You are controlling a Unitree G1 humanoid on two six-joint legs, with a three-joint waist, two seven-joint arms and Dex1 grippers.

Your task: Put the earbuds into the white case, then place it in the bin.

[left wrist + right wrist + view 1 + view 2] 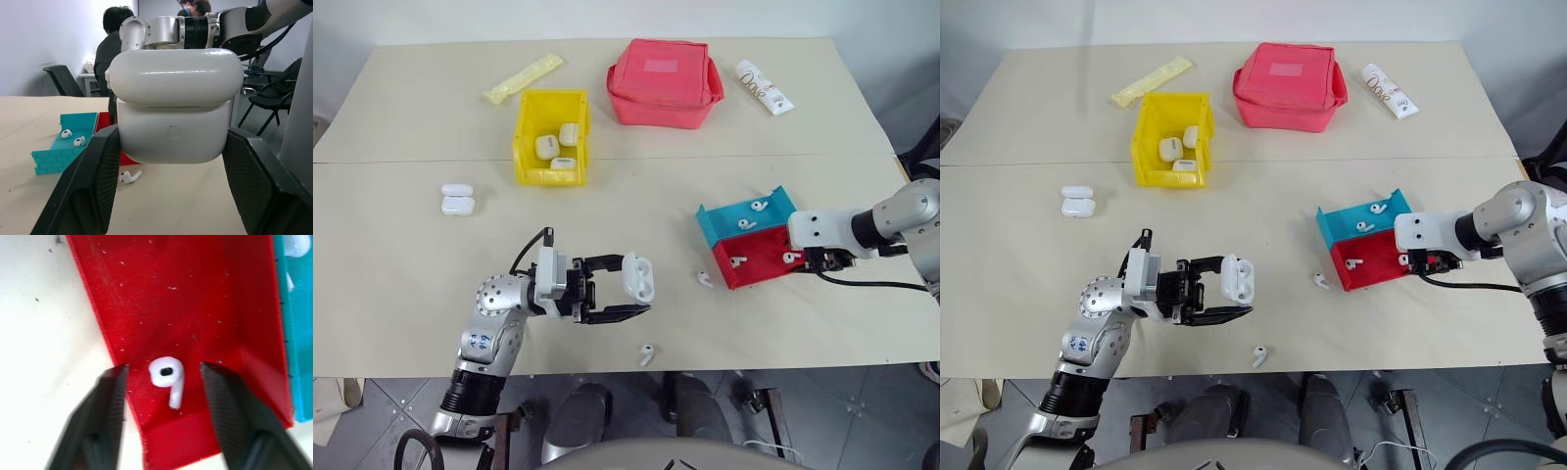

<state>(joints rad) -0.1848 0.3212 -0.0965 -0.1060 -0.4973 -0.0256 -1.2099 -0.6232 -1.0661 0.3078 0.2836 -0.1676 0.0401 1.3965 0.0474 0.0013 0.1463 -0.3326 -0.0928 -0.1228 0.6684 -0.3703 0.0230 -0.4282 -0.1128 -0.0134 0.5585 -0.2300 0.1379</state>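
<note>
The yellow bin (551, 137) holds three white cases. The teal-and-red tray (751, 237) holds earbuds: two in the teal half, two in the red, one of them (167, 375) lying between the spread fingers of the right gripper (164, 382). The left gripper (628, 293) pinches the white case (637, 277) above the table (411, 264) (glossy, rounded, its lid raised).
</note>
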